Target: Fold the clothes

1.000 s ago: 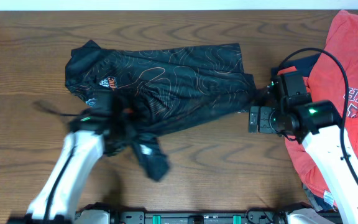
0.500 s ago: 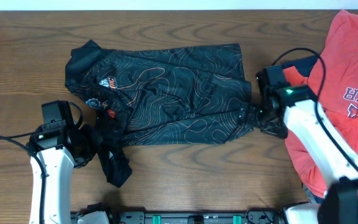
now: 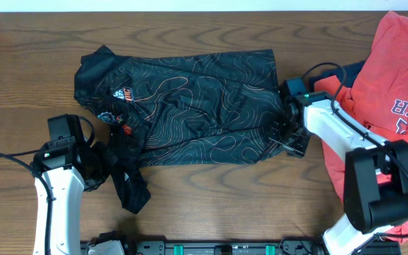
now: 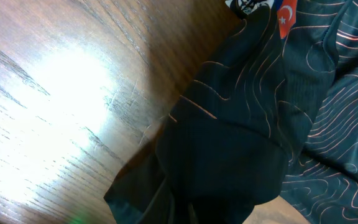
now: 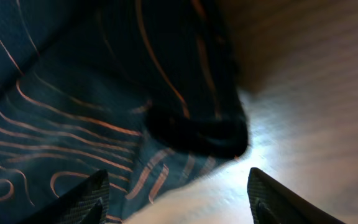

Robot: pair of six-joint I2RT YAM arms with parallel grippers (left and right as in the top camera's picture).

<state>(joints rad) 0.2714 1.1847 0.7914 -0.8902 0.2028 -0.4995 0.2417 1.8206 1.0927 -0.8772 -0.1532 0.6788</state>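
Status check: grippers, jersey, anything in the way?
Right gripper open at right edge of black jersey. Left gripper at the bunched sleeve, grip hidden by cloth. Jersey not yet folded. Red T-shirts lie right, apart from it.

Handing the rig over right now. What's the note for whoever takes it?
Left gripper: buried in the bunched lower-left flap of the jersey; grip not visible.
Right gripper: open, fingertips apart over the jersey's right hem corner.
Jersey lies spread, mostly flat, on the table.
Done: no fold visible.
Left: straighten the bunched flap, then make all the folds.
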